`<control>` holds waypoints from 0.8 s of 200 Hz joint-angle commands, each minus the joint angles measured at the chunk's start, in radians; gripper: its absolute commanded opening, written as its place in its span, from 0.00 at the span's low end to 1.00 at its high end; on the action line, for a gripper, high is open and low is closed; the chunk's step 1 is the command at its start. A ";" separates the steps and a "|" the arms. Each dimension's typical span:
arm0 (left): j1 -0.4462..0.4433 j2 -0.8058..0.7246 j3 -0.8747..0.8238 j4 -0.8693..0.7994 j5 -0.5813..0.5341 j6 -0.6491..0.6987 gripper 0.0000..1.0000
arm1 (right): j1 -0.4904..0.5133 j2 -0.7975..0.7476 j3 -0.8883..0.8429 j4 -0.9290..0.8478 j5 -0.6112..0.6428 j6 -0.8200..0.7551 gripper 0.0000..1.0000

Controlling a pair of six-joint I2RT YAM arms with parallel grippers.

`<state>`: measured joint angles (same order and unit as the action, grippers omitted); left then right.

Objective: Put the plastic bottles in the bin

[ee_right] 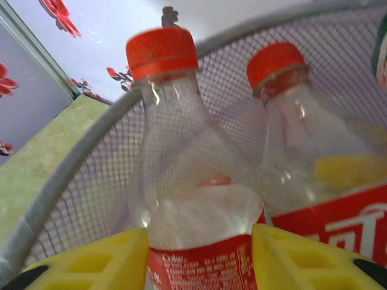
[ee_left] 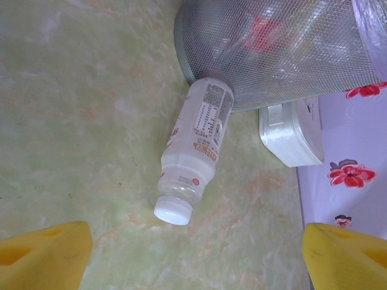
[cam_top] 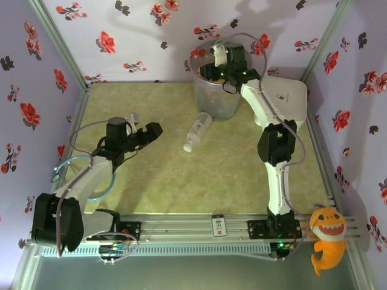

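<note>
Marbled tabletop [cam_top: 181, 175]: left gripper [cam_top: 152, 130] gapes; right gripper [ee_right: 199, 254] grips a red-capped bottle [ee_right: 181, 169], base hidden.

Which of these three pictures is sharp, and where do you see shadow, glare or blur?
Top external: even light, sharp, with soft shadows on the back wall. Left wrist: the white-capped bottle is sharp, the yellow fingers blurred, the table washed pale. Right wrist: glare spots on the nearer red-capped bottle; the mesh bin behind is soft.
</note>
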<state>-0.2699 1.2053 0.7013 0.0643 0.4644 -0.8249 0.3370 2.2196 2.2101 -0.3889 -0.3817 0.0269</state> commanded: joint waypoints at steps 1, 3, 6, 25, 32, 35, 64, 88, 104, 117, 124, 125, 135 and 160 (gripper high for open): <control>0.005 0.009 -0.011 0.029 0.009 0.026 0.90 | -0.013 -0.053 -0.086 0.022 0.021 0.003 0.47; 0.005 0.008 -0.010 0.029 0.009 0.027 0.90 | -0.015 -0.055 -0.088 0.023 0.020 0.005 0.47; 0.006 0.009 -0.011 0.029 0.009 0.027 0.90 | -0.017 -0.059 -0.092 0.025 0.020 0.006 0.47; 0.005 0.010 -0.008 0.028 0.010 0.028 0.90 | -0.021 -0.069 -0.064 0.019 0.000 0.020 0.48; 0.005 0.011 -0.008 0.028 0.010 0.026 0.90 | -0.020 -0.070 -0.037 0.012 -0.008 0.026 0.49; 0.006 0.012 -0.008 0.029 0.010 0.027 0.90 | -0.021 -0.069 -0.023 0.010 -0.012 0.029 0.50; 0.005 0.020 -0.008 0.034 0.010 0.020 0.90 | -0.021 -0.069 0.091 -0.010 -0.016 0.058 0.57; 0.005 0.024 0.001 0.002 0.008 0.037 0.90 | -0.020 -0.096 0.106 0.006 -0.002 0.086 0.68; 0.005 0.035 0.016 -0.024 0.006 0.056 0.90 | -0.021 -0.126 0.093 0.005 0.011 0.098 0.73; 0.002 0.044 0.031 -0.051 -0.003 0.076 0.90 | -0.021 -0.165 0.057 0.010 0.030 0.109 0.75; -0.001 0.052 0.041 -0.066 -0.010 0.090 0.90 | -0.022 -0.193 0.024 0.017 0.043 0.114 0.76; -0.003 0.054 0.043 -0.069 -0.012 0.093 0.90 | -0.022 -0.197 0.019 0.017 0.045 0.114 0.76; -0.015 0.069 0.068 -0.112 -0.039 0.127 0.91 | -0.023 -0.246 -0.036 0.028 0.067 0.124 0.78; -0.063 0.128 0.155 -0.222 -0.112 0.231 0.92 | -0.032 -0.402 -0.229 0.069 0.116 0.166 0.84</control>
<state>-0.2909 1.2877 0.7593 -0.0372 0.4263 -0.7273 0.3191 1.9667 2.1090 -0.3725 -0.3317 0.1394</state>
